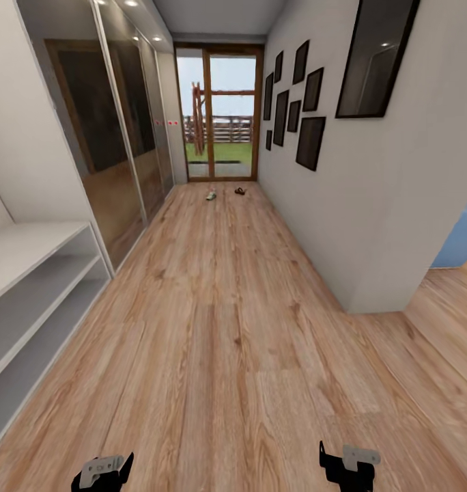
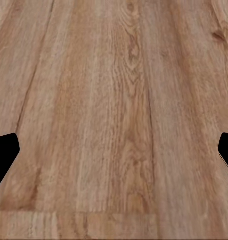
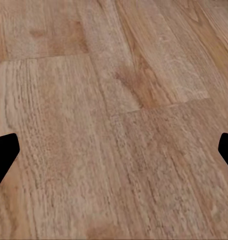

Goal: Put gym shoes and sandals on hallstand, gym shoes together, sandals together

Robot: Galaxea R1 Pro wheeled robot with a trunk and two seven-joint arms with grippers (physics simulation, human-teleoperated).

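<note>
Light brown wood-grain corridor floor [image 1: 220, 328], pale grey hallstand [image 1: 35, 287], white walls [image 1: 370, 205], black picture frames [image 1: 310, 142].

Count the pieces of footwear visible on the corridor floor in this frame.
2: a pale shoe and a dark sandal, side by side and apart, far down by the glass door. Their mates may be hidden or too small to resolve.

Bright, even render — soft blur, edges stretched wide.
</note>
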